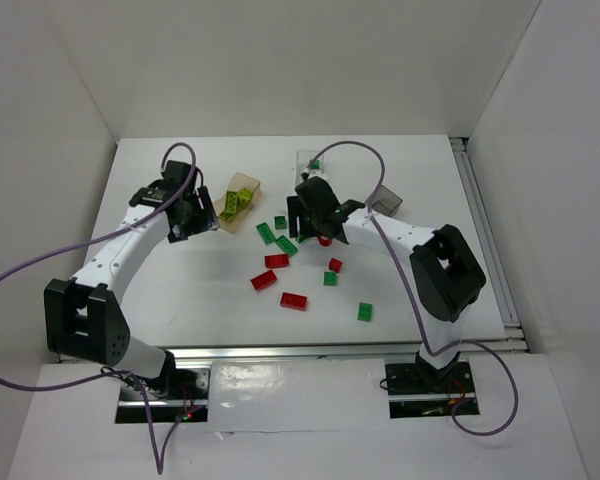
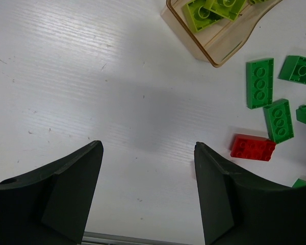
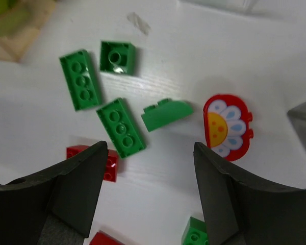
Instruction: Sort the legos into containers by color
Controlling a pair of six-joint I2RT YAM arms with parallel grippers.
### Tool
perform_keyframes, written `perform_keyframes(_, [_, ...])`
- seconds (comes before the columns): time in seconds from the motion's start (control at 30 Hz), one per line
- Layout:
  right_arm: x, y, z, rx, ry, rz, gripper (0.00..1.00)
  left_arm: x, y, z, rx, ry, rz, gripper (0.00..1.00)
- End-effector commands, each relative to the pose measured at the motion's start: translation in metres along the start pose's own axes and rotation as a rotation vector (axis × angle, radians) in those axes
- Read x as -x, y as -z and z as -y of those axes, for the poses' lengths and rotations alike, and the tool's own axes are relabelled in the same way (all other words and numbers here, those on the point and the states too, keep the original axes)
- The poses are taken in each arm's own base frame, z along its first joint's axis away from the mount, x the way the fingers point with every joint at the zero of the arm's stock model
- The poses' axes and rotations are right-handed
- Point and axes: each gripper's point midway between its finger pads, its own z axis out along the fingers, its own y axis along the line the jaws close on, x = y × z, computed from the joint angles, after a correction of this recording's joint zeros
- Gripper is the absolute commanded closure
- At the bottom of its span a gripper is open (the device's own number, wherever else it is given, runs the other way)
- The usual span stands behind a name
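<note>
Both grippers are open and empty. My left gripper [image 1: 202,222] [image 2: 148,148] hovers over bare table just left of the orange-tan container [image 1: 248,184] [image 2: 222,48], which holds yellow-green legos [image 1: 230,205] [image 2: 201,13]. My right gripper [image 1: 305,225] [image 3: 150,148] hangs above the middle pile: green legos [image 3: 121,127] [image 3: 80,79] [image 3: 117,57], a green sloped piece [image 3: 167,114] and a red flower-printed piece [image 3: 227,126]. Red legos [image 1: 276,261] [image 1: 294,300] and green ones [image 1: 365,312] lie scattered nearer. The clear container [image 1: 306,157] holds one green lego [image 1: 316,164]. The smoky grey container [image 1: 385,200] stands behind the right arm.
White walls enclose the table on three sides. A metal rail [image 1: 480,200] runs along the right edge and another [image 1: 310,350] along the near edge. The right arm's cable arcs over the clear container.
</note>
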Motion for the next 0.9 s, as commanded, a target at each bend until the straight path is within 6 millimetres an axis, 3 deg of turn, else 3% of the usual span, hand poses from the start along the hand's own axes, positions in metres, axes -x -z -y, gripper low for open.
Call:
perform_keyframes(0.0, [-0.015, -0.005, -0.011, 0.033, -0.056, -0.039, 0.24, 0.002, 0.008, 0.007, -0.039, -0.007, 0.024, 0.18])
perform_keyframes(0.13, [-0.026, -0.019, -0.014, 0.030, -0.072, -0.092, 0.24, 0.002, 0.008, 0.007, -0.039, -0.007, 0.024, 0.18])
perform_keyframes(0.43, [-0.029, -0.053, -0.011, -0.045, -0.080, -0.117, 0.24, -0.003, 0.004, 0.006, -0.026, -0.017, 0.011, 0.18])
perform_keyframes(0.5, [-0.023, -0.057, -0.009, -0.067, -0.079, -0.098, 0.30, -0.004, 0.000, 0.006, -0.021, -0.019, 0.002, 0.18])
perform_keyframes(0.67, [-0.022, -0.069, 0.000, -0.128, -0.035, -0.096, 0.34, -0.002, -0.001, 0.011, -0.029, -0.026, 0.006, 0.19])
perform_keyframes(0.77, [-0.017, -0.071, 0.001, -0.146, -0.025, -0.085, 0.44, -0.001, -0.003, 0.012, -0.028, -0.026, 0.005, 0.19])
perform_keyframes(0.83, [-0.011, -0.069, -0.001, -0.142, -0.026, -0.078, 0.57, -0.001, -0.003, 0.012, -0.028, -0.026, 0.005, 0.19])
perform_keyframes(0.87, [-0.011, -0.069, -0.001, -0.142, -0.017, -0.079, 0.69, -0.001, -0.003, 0.012, -0.028, -0.026, 0.005, 0.19])
